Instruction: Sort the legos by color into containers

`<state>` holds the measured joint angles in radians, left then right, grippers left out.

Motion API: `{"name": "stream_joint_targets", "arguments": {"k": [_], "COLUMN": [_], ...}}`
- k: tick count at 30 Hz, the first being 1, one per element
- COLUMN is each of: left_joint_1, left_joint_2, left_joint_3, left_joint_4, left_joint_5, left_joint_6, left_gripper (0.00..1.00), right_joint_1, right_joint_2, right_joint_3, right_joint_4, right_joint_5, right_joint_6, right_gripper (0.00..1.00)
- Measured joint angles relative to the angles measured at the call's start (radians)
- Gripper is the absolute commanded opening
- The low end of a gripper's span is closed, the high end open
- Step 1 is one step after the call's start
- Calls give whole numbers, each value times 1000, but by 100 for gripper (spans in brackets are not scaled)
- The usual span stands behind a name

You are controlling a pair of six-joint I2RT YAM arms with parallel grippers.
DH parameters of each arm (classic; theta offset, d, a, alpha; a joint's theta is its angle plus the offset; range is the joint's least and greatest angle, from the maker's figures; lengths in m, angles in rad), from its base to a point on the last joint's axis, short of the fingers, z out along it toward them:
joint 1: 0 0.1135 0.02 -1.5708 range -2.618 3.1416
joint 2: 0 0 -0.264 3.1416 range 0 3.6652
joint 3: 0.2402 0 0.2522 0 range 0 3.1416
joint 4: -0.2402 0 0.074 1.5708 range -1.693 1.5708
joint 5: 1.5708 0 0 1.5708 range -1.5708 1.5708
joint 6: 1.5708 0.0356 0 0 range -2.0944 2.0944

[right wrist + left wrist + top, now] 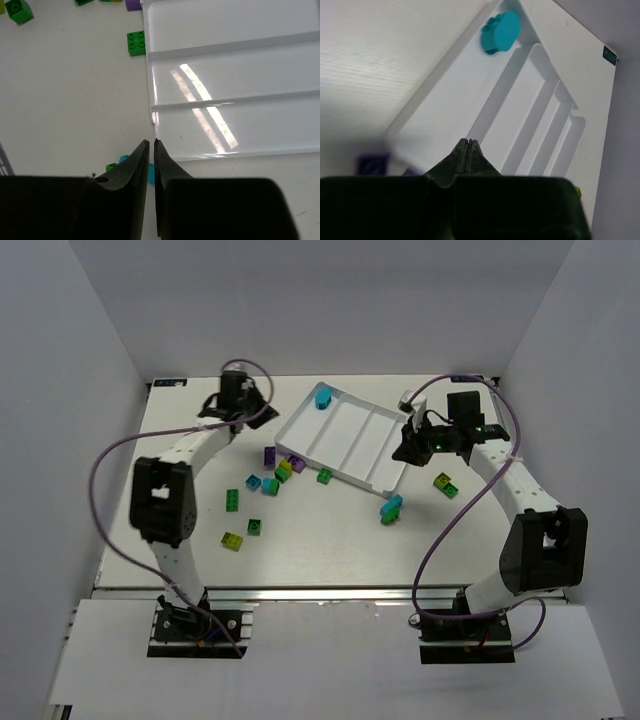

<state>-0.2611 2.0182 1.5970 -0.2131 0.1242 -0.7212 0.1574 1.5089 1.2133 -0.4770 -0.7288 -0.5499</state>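
White walls [60, 390] boxed the cell on three sides. Table [330, 560] was plain matte white. Tray [350, 430] lay skewed at 12 o'clock of table centre, with four long lanes. Left arm [160, 500] reached to the tray's 10 o'clock, left jaws pressed together, empty. Right arm [540, 540] hung at the tray's 3 o'clock edge, right jaws all but together, nothing between them. One cyan brick [323, 397] sat in the lane at the tray's 11 o'clock corner; other lanes were bare. Main cluster of loose bricks [270, 486] lay at the tray's 7 o'clock. A yellow-green brick [445, 483] and a cyan-green pair [390, 510] lay toward 4–5 o'clock. My read: between picks, sorting barely begun. Next move would need jaws spread, then a descent onto one loose brick; the yellow-green one looked handiest for the right arm.
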Motion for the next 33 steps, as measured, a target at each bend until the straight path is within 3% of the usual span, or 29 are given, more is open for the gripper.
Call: {"name": "stream_joint_targets", "arguments": {"k": [3, 4, 9, 10, 11, 15, 21, 24, 27, 28, 30, 31, 33], "left_joint_1": [106, 148, 183, 172, 165, 146, 175, 191, 194, 194, 194, 194, 194], "left_joint_2": [-251, -319, -487, -510, -531, -607, -733, -754, -753, -753, -753, -751, -737], "left_joint_3": [-245, -288, -358, -380, -406, -521, -669, -688, -690, -692, -708, -716, -730], "left_joint_4": [23, 26, 23, 25, 20, -11, -34, -44, -53, -57, -64, -71, -93], "left_joint_5": [14, 2, -17, -12, -10, -27, -104, -109, -92, -82, -61, -50, -28], "left_joint_6": [1, 10, 75, 85, 96, 101, 40, 24, 27, 31, 39, 43, 40], "left_gripper": [23, 40, 65, 70, 80, 98, 98, 93, 74, 61, 45, 33, 28], "right_joint_1": [2, 8, 51, 60, 71, 111, 153, 159, 171, 173, 193, 199, 207], "right_joint_2": [0, 0, 1, 3, 3, 0, -27, -31, -42, -45, -69, -80, -104], "right_joint_3": [0, 0, -19, -26, -36, -85, -151, -154, -165, -166, -168, -168, -168], "right_joint_4": [-30, -46, -145, -167, -186, -216, -228, -212, -194, -195, -198, -207, -230], "right_joint_5": [30, 48, 166, 183, 203, 260, 342, 383, 403, 402, 363, 320, 238], "right_joint_6": [-8, -11, -29, -29, -31, -29, 23, 65, 75, 71, 21, -24, -122], "right_gripper": [20, 32, 55, 70, 75, 80, 80, 80, 80, 80, 77, 75, 73]}}
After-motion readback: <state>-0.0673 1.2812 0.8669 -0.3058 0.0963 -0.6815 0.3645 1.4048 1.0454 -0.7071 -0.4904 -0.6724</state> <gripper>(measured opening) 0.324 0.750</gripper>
